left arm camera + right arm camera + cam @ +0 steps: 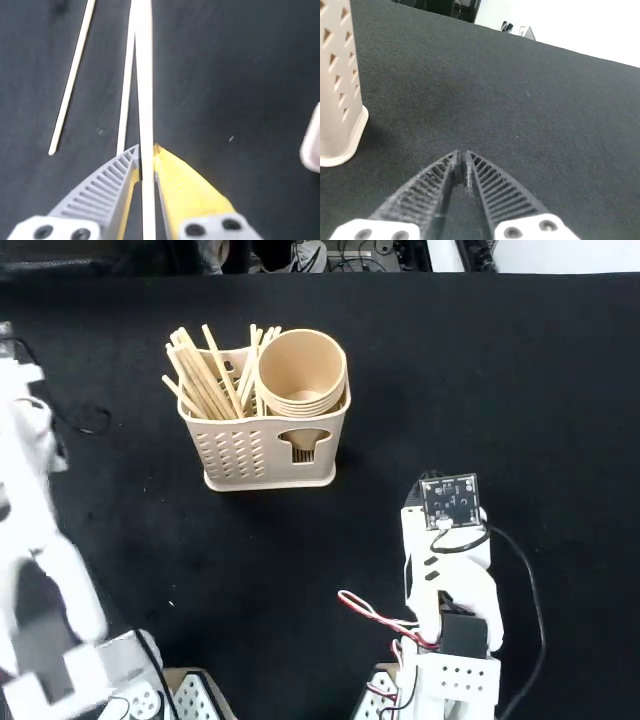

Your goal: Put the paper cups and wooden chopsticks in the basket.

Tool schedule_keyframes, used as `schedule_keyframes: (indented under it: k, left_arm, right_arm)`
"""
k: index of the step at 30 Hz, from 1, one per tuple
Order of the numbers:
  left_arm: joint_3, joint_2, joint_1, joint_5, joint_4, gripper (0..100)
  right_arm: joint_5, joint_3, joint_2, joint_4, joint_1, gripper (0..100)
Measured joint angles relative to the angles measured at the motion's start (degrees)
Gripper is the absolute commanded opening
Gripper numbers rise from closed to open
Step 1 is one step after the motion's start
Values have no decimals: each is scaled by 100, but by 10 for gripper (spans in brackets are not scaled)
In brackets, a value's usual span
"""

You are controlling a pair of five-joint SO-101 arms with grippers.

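Observation:
A beige slotted basket stands at the table's back middle. A stack of paper cups fills one compartment and several wooden chopsticks lean in the other. In the left wrist view my left gripper is shut on one chopstick, which runs straight out past the tips. Two more chopsticks lie on the black cloth beside it. My right gripper is shut on nothing, low over the cloth, with the basket's wall off to one side.
The white left arm rises along the table's left edge and the right arm sits at the front right with its cable looped beside it. A white object shows at the left wrist view's edge. Black cloth covers the table.

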Motion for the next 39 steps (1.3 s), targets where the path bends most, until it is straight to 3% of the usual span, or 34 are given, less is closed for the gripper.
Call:
schedule_keyframes:
  k: [9,13,20,25,33,39]
  left_arm:
    - [3481,-4229,1327,589,-2945,28]
    - [3912,-5565,2180,765,-4062,28]
    - [3877,-5925,3376,765,-6382,28]
    - [3499,-5943,3991,765,-6778,28]
    - [4000,-5705,4193,1292,-6787,32]
    - [4633,-5327,4229,1345,-6611,171]
  right_arm:
    - [0,0,0,0,0,12]
    - [0,0,0,0,0,12]
    - [88,0,0,0,0,12]
    - [132,0,0,0,0,12]
    - [132,0,0,0,0,12]
    - [132,0,0,0,0,12]
